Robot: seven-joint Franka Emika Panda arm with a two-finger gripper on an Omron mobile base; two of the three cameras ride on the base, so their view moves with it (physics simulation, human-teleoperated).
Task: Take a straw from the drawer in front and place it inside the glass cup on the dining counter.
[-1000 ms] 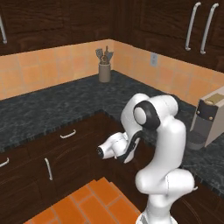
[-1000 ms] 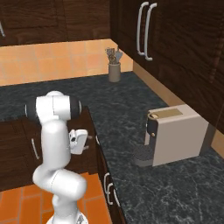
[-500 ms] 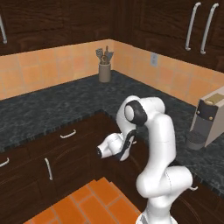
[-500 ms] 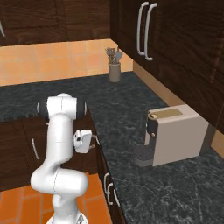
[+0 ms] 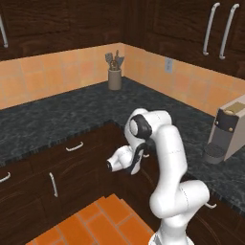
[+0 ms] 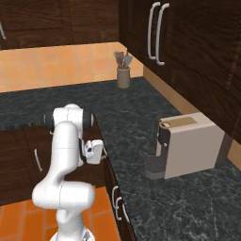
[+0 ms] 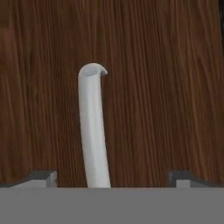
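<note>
The two-finger gripper (image 7: 111, 177) hangs wide open and empty, its tips at five and seven o'clock of the small curved silver handle (image 7: 92, 131) on the dark brown wooden drawer (image 7: 166, 87); rigid, slick metal, best pinched mid-bar.

Glossy white arm (image 5: 167, 158), dark joints

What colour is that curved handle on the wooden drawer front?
Silver-white, a smooth curved handle against the dark brown wood grain of the drawer; the hand view shows it best.
</note>
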